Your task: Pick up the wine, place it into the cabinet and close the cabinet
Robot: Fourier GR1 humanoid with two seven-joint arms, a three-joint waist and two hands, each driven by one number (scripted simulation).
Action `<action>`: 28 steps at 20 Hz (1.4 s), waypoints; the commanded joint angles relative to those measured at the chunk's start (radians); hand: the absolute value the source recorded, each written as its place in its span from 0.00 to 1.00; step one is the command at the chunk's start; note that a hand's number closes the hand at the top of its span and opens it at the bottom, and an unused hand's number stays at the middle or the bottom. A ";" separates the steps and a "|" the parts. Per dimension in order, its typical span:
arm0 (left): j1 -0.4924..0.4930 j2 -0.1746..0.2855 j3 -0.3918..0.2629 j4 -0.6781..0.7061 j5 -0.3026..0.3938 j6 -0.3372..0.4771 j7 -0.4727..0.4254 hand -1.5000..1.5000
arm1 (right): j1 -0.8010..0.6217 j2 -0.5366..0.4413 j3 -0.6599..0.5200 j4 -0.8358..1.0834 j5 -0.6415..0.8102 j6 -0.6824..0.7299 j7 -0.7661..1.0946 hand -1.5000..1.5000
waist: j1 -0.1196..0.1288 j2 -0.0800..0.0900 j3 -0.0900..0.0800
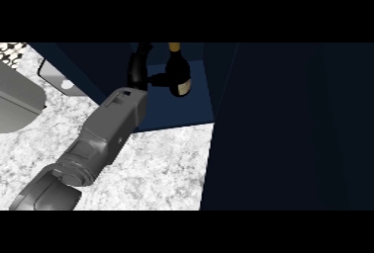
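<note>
From where I stand, one grey forearm comes up from the lower left corner and slants across the speckled pale worktop [162, 165] towards the dark blue cabinet [174, 112]. At its end, the left robot hand [138, 65] is inside the cabinet's opening. Its black fingers are curled, and one part of it stretches sideways to meet the wine bottle [178, 74], so it has hold of the bottle at about the middle of the dark body.

The bottle is within the cabinet's opening, above the blue shelf floor. Its gold-capped neck points towards the top of the view and its pale end faces down towards me. I cannot tell whether it stands on the shelf or hangs just above it.

A broad, very dark panel [292, 123] fills the right side of the view, from the top down past the worktop's edge. It looks like the cabinet's open door, though I cannot be sure.

Over at the left edge sits a grey rounded appliance [15, 106], with a small metal piece [60, 78] just beside it on the worktop. The other robot hand is nowhere in sight.
</note>
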 commanded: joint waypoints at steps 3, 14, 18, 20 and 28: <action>-0.021 0.022 0.030 -0.026 0.024 -0.133 -0.019 0.00 | 0.054 -0.027 0.018 -0.128 -0.028 0.008 0.029 0.00 | 0.004 -0.007 0.000; -0.067 -0.011 0.094 -0.077 0.076 -0.335 -0.058 0.00 | 0.048 -0.045 -0.027 -0.179 -0.040 -0.006 0.085 0.00 | 0.050 -0.017 0.000; -0.076 -0.072 0.094 -0.093 0.078 -0.308 -0.041 0.00 | 0.109 -0.061 -0.032 -0.213 -0.032 -0.023 0.075 0.00 | 0.070 -0.035 0.002; -0.096 -0.059 0.102 -0.088 0.077 -0.327 -0.021 0.00 | 0.134 -0.073 0.004 -0.200 -0.003 -0.022 0.064 0.00 | 0.066 -0.033 0.002; -0.019 -0.074 0.071 -0.178 0.086 -0.355 0.000 0.00 | 0.127 -0.099 -0.079 -0.241 -0.056 -0.035 0.113 0.00 | 0.113 -0.050 0.002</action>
